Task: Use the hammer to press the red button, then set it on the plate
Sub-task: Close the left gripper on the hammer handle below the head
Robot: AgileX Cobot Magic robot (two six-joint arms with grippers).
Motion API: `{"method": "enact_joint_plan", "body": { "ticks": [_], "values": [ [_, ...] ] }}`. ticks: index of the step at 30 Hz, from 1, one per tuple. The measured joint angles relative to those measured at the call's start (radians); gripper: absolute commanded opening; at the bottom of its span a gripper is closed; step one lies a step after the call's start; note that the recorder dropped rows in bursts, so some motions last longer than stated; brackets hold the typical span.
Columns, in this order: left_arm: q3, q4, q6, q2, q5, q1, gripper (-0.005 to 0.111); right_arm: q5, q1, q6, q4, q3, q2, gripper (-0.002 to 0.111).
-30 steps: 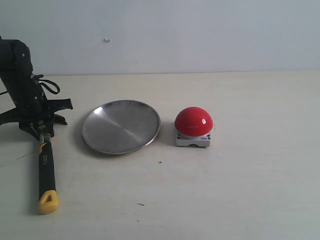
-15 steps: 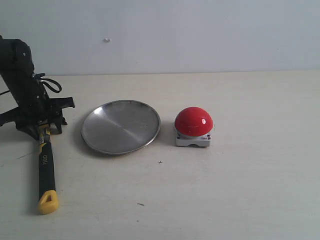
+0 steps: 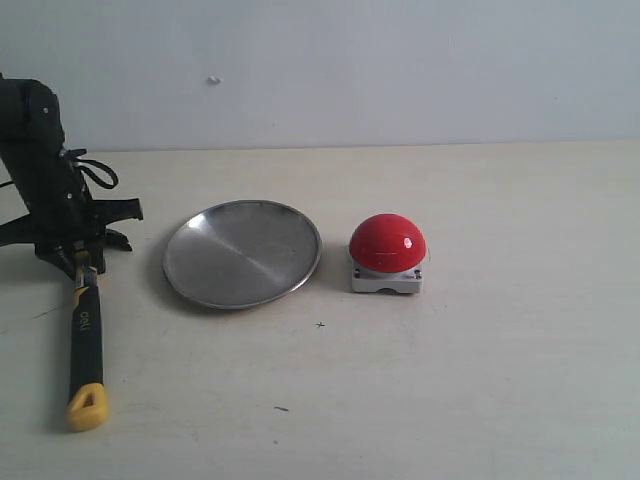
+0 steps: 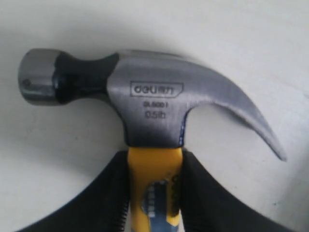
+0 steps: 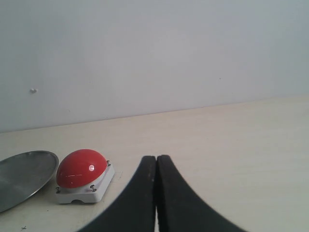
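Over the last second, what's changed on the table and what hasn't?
The left gripper has barely moved and clamps the hammer on its handle, just below the head. The hammer's yellow end swung a little toward the left of the exterior view. The plate and the red button stayed put, and the right gripper stayed shut.

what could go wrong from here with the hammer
1. The left gripper pinches the hammer just under its head; the long handle may sag or twist on lifting.
2. The plate lies between hammer and red button; a low swing could clip it.
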Motion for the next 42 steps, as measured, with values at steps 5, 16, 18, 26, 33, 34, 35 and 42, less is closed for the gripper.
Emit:
{"method": "enact_joint_plan", "body": {
  "ticks": [5,16,18,26,33,34,35,42],
  "values": [
    [0.0,0.0,0.027,0.0,0.0,0.0,0.0,0.0,0.0,0.0,0.0,0.0,0.0,0.0],
    [-0.019,-0.013,0.103,-0.002,0.093,0.001,0.0,0.0,0.0,0.0,0.0,0.0,0.0,0.0],
    [-0.021,-0.023,0.12,-0.004,0.143,0.001,0.0,0.0,0.0,0.0,0.0,0.0,0.0,0.0],
    [-0.024,-0.052,0.16,-0.063,0.212,0.001,0.0,0.0,0.0,0.0,0.0,0.0,0.0,0.0],
    [-0.024,-0.059,0.202,-0.083,0.229,0.001,0.0,0.0,0.0,0.0,0.0,0.0,0.0,0.0],
    [-0.024,-0.059,0.202,-0.083,0.229,0.001,0.0,0.0,0.0,0.0,0.0,0.0,0.0,0.0],
    [-0.024,-0.061,0.209,-0.083,0.231,0.001,0.0,0.0,0.0,0.0,0.0,0.0,0.0,0.0],
    [-0.024,-0.063,0.215,-0.078,0.21,0.001,0.0,0.0,0.0,0.0,0.0,0.0,0.0,0.0]
  ]
}}
